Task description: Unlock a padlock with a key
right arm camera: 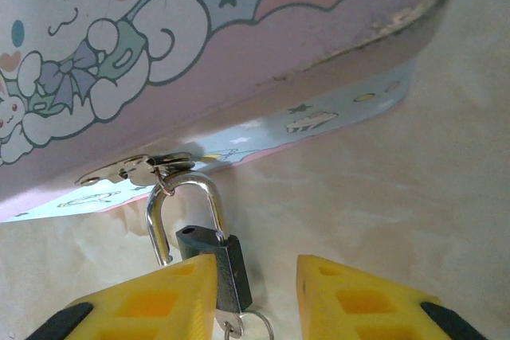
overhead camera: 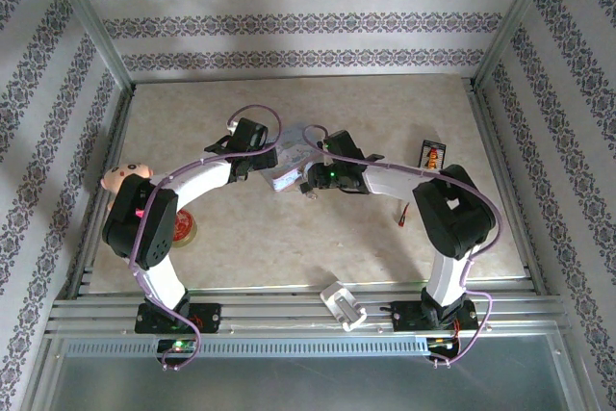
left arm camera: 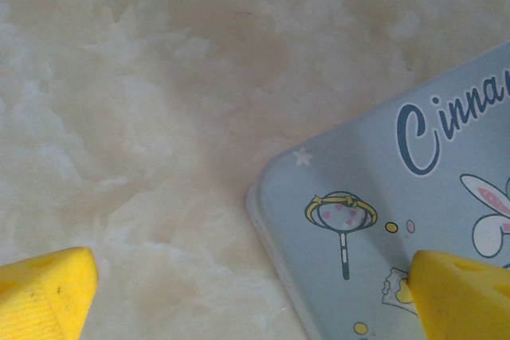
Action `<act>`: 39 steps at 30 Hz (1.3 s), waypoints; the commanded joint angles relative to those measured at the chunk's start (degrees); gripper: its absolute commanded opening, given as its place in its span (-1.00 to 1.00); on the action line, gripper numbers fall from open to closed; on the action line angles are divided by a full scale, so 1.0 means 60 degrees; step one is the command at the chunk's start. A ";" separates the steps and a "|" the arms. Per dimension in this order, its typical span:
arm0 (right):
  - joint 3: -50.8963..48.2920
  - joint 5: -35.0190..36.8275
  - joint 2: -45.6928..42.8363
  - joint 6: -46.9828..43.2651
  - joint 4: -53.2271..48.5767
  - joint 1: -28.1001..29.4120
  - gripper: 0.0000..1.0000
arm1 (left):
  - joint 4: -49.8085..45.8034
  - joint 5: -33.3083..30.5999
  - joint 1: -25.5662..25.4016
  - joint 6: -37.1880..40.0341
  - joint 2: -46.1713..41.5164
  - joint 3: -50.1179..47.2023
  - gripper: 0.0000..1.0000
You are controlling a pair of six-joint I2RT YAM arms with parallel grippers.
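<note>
Top: arms are meeting over tin box (overhead camera: 287,180) on table (overhead camera: 289,252). Left wrist: left tool (left arm camera: 251,292) is gaping wide at its corner. Right wrist: right tool (right arm camera: 255,296), narrowly apart, is straddling padlock (right arm camera: 229,270) hanging from its hasp (right arm camera: 131,170).

Padlock (right arm camera: 211,244) key cut off at bottom edge, partly behind the right gripper (right arm camera: 255,268), tin box (right arm camera: 279,29) cropped

We record bright, diffuse light; shadows on the bench (overhead camera: 318,247) are faint; the padlock (right arm camera: 221,259) glints at its shackle; left wrist view soft.
</note>
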 commanded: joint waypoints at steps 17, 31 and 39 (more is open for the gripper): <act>0.0123 -0.1093 0.0782 0.0599 0.1144 0.0081 -0.41 | -0.0285 0.0383 0.0108 -0.0252 -0.0104 -0.0029 0.99; -0.0048 -0.1430 0.1243 0.1126 0.1932 0.0060 -0.42 | -0.0315 0.0399 0.0113 -0.0249 -0.0134 -0.0124 0.99; -0.0643 -0.1603 0.1196 0.1776 0.3121 0.0064 -0.29 | -0.0271 0.0411 0.0128 -0.0263 -0.0119 -0.0117 0.99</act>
